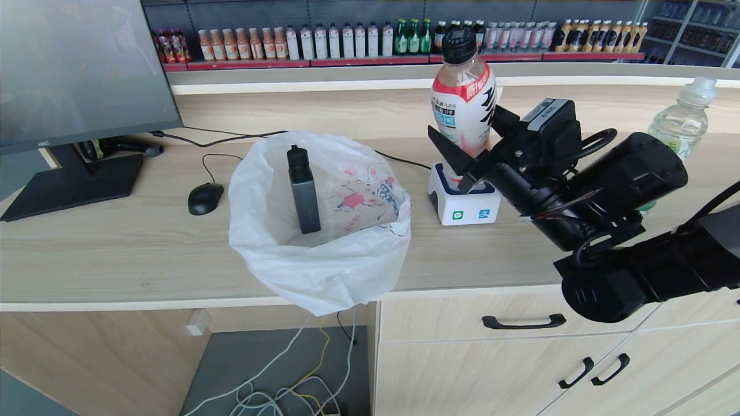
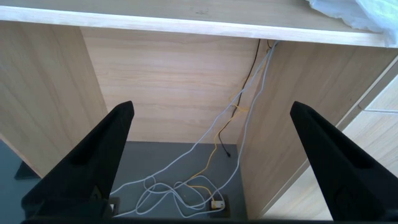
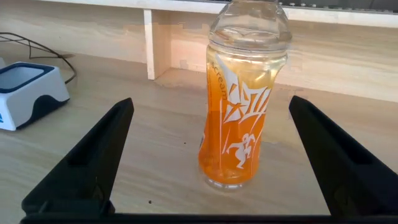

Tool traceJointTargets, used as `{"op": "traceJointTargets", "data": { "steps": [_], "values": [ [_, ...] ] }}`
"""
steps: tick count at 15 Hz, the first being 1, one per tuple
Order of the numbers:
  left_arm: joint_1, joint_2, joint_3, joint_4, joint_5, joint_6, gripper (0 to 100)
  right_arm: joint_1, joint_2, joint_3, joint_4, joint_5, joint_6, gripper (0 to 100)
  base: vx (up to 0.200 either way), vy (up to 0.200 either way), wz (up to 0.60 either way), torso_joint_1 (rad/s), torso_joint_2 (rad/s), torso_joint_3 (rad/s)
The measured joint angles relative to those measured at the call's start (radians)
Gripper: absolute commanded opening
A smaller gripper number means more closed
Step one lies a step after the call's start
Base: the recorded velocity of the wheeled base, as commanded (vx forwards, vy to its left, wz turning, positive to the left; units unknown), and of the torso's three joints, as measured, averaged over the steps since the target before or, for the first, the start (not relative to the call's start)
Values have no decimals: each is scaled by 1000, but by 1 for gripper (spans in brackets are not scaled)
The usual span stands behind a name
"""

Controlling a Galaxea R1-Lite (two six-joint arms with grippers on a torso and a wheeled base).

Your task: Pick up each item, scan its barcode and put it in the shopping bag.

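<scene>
Judging this the scanning step: head view, right gripper (image 1: 467,130), fingers (image 1: 448,151) closed on the upright drink bottle (image 1: 462,98) at the scanner (image 1: 462,208), shopping bag (image 1: 318,254) nearby; left wrist view, left gripper (image 2: 211,107) spread, empty, below the counter (image 2: 155,11); right wrist view, bottle between the fingers, so next: scan, then bag it.

Table (image 1: 115,248): one.
Bottles standing on the table: one, a clear bottle; the white-labelled bottle (image 1: 462,101) is held in the right gripper.
Shopping bag (image 1: 260,231): one.
Bottles in the shopping bag: one dark bottle (image 1: 303,190).
Orange bottle (image 3: 242,112): one in the right wrist view; cannot tell whether it is the white-labelled bottle again.
Scanner (image 1: 462,205): one.
Monitor (image 1: 75,63): one.
Mouse (image 1: 205,197): one.
Drawer handles (image 1: 523,322): three.
Shelf bottles (image 1: 347,40): one long row, too many to count surely.
Left gripper (image 2: 211,106): two fingers (image 2: 99,155).
Right gripper (image 3: 211,102): two fingers (image 3: 99,155).
</scene>
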State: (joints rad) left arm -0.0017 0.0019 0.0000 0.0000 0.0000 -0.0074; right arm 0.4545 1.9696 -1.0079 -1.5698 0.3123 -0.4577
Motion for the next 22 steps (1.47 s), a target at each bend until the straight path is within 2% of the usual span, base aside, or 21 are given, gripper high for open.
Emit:
{"op": "traceJointTargets", "data": {
  "steps": [4, 7, 9, 11, 14, 22],
  "values": [
    [0, 0, 0, 0, 0, 0, 100, 81, -80, 83, 0, -117, 92, 0, 0, 0, 0, 0, 0, 0],
    [0, 0, 0, 0, 0, 0, 100, 176, -144, 188, 1, -292, 144, 0, 0, 0, 0, 0, 0, 0],
    [0, 0, 0, 0, 0, 0, 100, 229, -173, 217, 0, -410, 165, 0, 0, 0, 0, 0, 0, 0],
    [0, 0, 0, 0, 0, 0, 100, 274, -188, 225, 0, -481, 173, 0, 0, 0, 0, 0, 0, 0],
    [0, 0, 0, 0, 0, 2, 100, 302, -199, 219, 0, -526, 173, 0, 0, 0, 0, 0, 0, 0],
    [0, 0, 0, 0, 0, 2, 100, 306, -233, 234, 0, -527, 220, 0, 0, 0, 0, 0, 0, 0]
  ]
}}
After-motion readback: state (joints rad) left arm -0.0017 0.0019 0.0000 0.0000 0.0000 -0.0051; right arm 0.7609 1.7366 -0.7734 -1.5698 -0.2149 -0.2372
